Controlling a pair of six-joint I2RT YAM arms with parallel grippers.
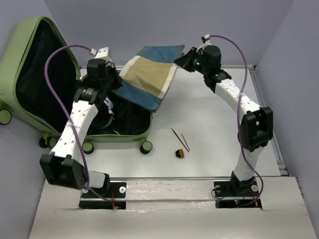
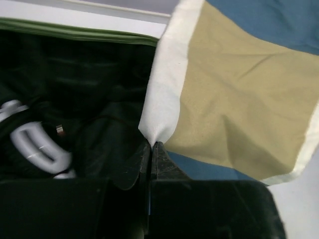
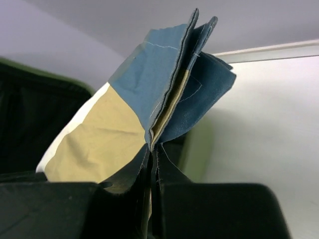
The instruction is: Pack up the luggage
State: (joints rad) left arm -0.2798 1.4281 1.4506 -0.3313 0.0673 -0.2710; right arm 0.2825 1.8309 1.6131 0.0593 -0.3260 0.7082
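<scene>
Top external view: the left end effector (image 1: 118,75) and the right end effector (image 1: 182,60) both clamp the folded cloth (image 1: 149,74) at 12 o'clock. The luggage (image 1: 20,55) lies open at 9 o'clock; it seems better to swing both together toward it, with the cloth kept level.

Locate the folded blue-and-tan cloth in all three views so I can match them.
Top external: cloth upper centre, overlapping the luggage at its right edge.
Left wrist: fills the right half, corner pinched in the left gripper.
Right wrist: centre, standing edge-on above the right gripper.
Shared landmark: the luggage's black lining, left of the cloth in every view.
</scene>
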